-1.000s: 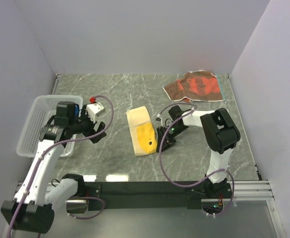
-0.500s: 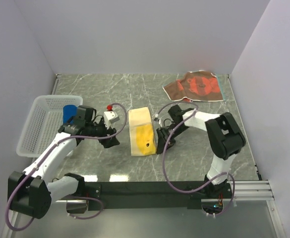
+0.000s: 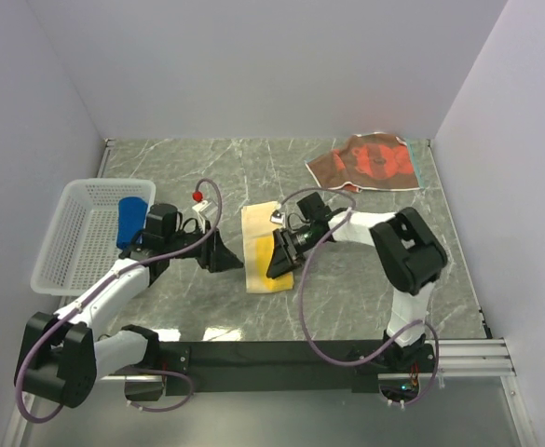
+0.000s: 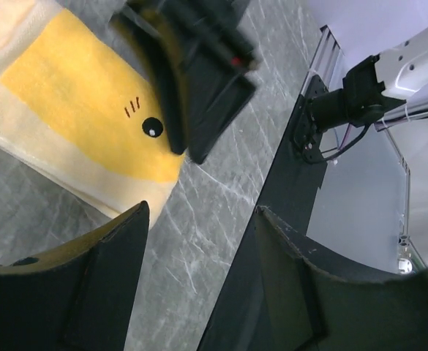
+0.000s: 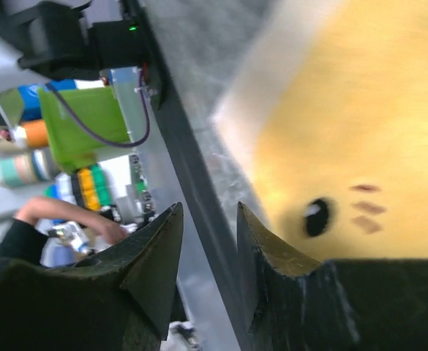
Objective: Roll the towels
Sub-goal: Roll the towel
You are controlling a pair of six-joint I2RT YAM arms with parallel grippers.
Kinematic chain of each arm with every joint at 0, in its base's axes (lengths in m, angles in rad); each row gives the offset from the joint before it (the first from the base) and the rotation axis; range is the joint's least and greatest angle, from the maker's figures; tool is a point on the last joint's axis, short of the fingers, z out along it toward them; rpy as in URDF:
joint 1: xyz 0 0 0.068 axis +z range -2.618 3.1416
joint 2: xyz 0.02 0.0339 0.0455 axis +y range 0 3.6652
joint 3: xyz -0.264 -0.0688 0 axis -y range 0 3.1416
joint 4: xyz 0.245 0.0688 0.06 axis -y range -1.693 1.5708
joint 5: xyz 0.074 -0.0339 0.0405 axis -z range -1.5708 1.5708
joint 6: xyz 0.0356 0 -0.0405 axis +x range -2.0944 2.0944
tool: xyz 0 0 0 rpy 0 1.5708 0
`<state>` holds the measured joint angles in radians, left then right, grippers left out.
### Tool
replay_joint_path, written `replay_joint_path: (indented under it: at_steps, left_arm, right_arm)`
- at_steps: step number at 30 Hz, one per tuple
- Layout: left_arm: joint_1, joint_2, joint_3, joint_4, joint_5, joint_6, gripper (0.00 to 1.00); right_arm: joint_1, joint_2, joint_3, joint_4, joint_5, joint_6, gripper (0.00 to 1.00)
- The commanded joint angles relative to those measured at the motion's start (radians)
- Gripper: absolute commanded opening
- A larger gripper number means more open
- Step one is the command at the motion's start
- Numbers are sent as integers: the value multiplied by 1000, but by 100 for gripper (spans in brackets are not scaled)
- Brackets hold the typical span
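Observation:
The yellow towel (image 3: 264,244), with a paler cream side, lies folded at the table's middle. It also shows in the left wrist view (image 4: 82,110) and the right wrist view (image 5: 360,110). My left gripper (image 3: 226,258) is open and empty, raised beside the towel's left edge. My right gripper (image 3: 279,260) is open and empty, low over the towel's near right part. The royal blue towel (image 3: 129,222) sits rolled in the white basket (image 3: 67,200). The brown-and-orange towel (image 3: 370,160) lies flat at the back right.
The white mesh basket stands at the left edge of the marble table. The black rail (image 3: 281,354) runs along the near edge. White walls close the table on three sides. Cables loop from both wrists.
My left gripper has swung right from the basket to the yellow towel's left edge. My right gripper has moved left onto the towel's near right part.

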<state>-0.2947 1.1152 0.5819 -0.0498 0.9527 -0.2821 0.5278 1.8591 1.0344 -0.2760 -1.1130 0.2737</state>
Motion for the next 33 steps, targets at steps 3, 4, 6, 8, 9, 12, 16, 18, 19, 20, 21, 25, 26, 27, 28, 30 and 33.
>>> replay_joint_path:
  at_steps: [3, 4, 6, 8, 9, 12, 16, 18, 19, 20, 21, 25, 26, 27, 28, 30, 33]
  left_arm:
    - [40, -31, 38, -18, 27, 15, 66]
    - [54, -26, 41, -47, 27, 29, 66]
    - [62, -3, 50, -88, 34, 87, 66]
    - [60, 14, 71, -145, 12, 154, 66]
    - [54, 18, 81, -166, -9, 187, 66]
    - [26, 20, 130, -243, -41, 340, 66]
    - [-130, 12, 203, -375, -220, 605, 64]
    - [-165, -5, 197, -400, -276, 749, 64]
    - [-208, -15, 173, -395, -311, 796, 63]
    - [-231, -37, 155, -386, -390, 832, 62]
    - [-256, -51, 133, -360, -426, 901, 61]
    - [-299, -127, 30, -288, -479, 956, 60]
    - [-297, -153, 30, -273, -482, 921, 61]
    - [-290, -166, 33, -268, -442, 852, 61]
    - [-267, -176, 47, -271, -413, 819, 63]
    - [-235, -212, 52, -260, -358, 694, 64]
    - [-209, -248, 65, -274, -319, 598, 66]
  right_arm:
    - [1, 138, -94, 184, 2, 140, 45]
    - [0, 161, -89, 207, 5, 151, 47]
    - [0, 213, -68, 202, 16, 156, 47]
    - [0, 219, -40, 182, 19, 153, 47]
    - [1, 209, -37, 178, 22, 150, 47]
    - [0, 125, -33, 173, 10, 160, 47]
    - [-12, -18, -5, 121, 7, 147, 40]
    - [-20, -63, 12, 86, 18, 109, 37]
    - [-25, -69, 32, 49, 34, 95, 37]
    - [-23, -64, 42, 34, 39, 76, 36]
    - [-22, -46, 47, 31, 33, 68, 34]
    - [1, 34, 81, 130, -8, 162, 28]
    - [9, 43, 76, 168, -19, 198, 28]
    - [36, 57, 64, 214, -34, 285, 28]
    - [52, 63, 38, 274, -39, 324, 28]
    - [86, 66, 18, 340, -38, 390, 27]
    - [121, 84, 3, 383, -19, 412, 26]
